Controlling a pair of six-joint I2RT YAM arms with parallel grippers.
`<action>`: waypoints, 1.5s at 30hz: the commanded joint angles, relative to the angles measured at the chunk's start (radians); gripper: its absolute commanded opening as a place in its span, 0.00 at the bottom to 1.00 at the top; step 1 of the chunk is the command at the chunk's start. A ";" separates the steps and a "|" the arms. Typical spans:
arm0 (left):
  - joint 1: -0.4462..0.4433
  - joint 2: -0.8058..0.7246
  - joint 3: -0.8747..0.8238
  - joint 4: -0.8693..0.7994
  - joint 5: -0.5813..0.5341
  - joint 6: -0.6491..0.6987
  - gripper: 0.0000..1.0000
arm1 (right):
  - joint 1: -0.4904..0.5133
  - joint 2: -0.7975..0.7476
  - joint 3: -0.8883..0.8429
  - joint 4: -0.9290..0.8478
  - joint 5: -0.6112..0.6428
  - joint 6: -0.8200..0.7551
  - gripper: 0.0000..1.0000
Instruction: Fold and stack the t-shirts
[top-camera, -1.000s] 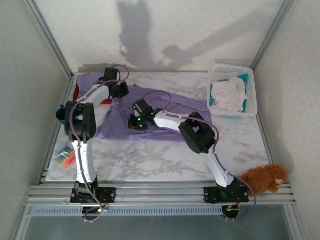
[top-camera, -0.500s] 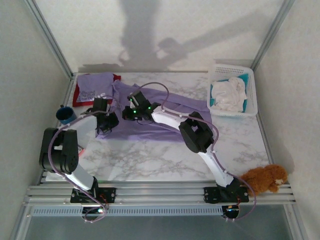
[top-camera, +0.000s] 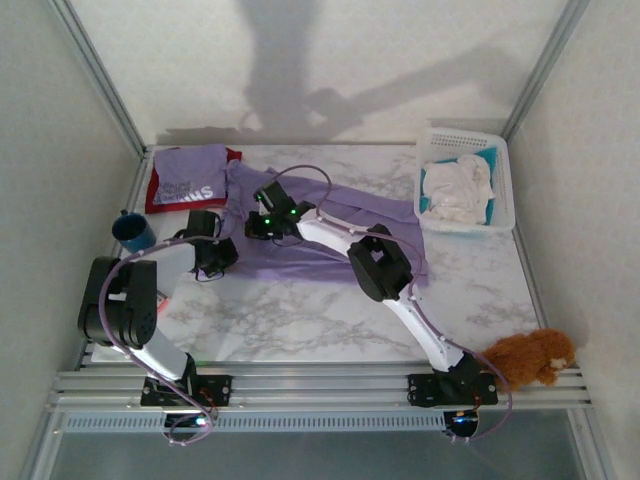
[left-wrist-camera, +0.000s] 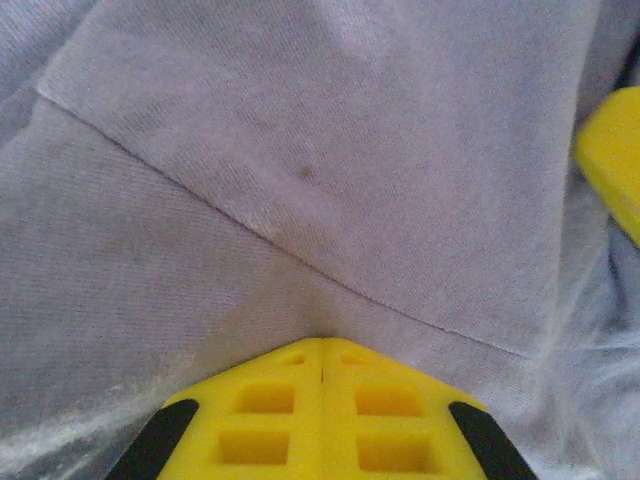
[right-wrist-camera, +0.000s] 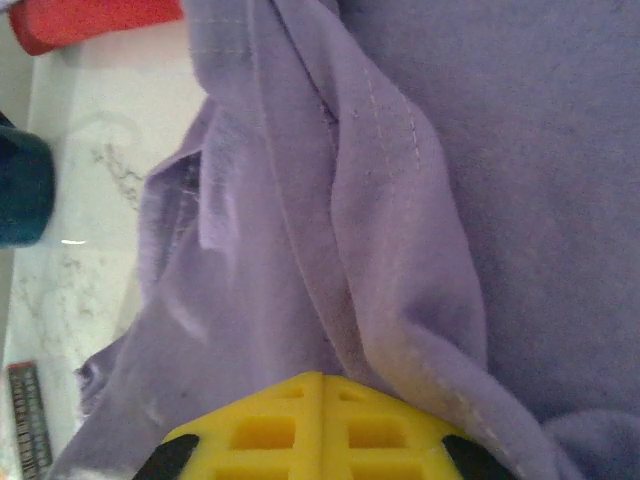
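Note:
A plain lavender t-shirt lies spread and rumpled across the middle of the marble table. At the back left, a folded lavender t-shirt with white lettering rests on a red t-shirt. My left gripper is at the plain shirt's left edge. Its yellow fingers are shut, tips pressed onto the cloth. My right gripper is over the shirt's back-left part. It is shut too, its tips against a raised fold of lavender cloth. No cloth shows between either pair of fingers.
A white basket holding white cloth stands at the back right. A dark blue cup sits near the left edge, close to my left arm. A brown plush toy lies at the front right corner.
My left arm has drawn back from the far-left stack to the plain shirt's left edge, uncovering the lettered shirt. My right gripper has moved back and left over the plain shirt.

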 joint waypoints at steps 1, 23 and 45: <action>-0.001 0.009 -0.052 -0.011 -0.013 -0.011 0.00 | -0.012 0.042 0.095 -0.094 0.070 -0.066 0.00; 0.047 -0.016 -0.086 -0.071 -0.022 0.049 0.00 | -0.156 0.010 0.333 -0.302 0.150 -0.237 0.08; 0.055 -0.044 -0.102 -0.072 -0.014 0.056 0.00 | -0.093 -0.088 0.051 -0.305 0.066 -0.484 0.35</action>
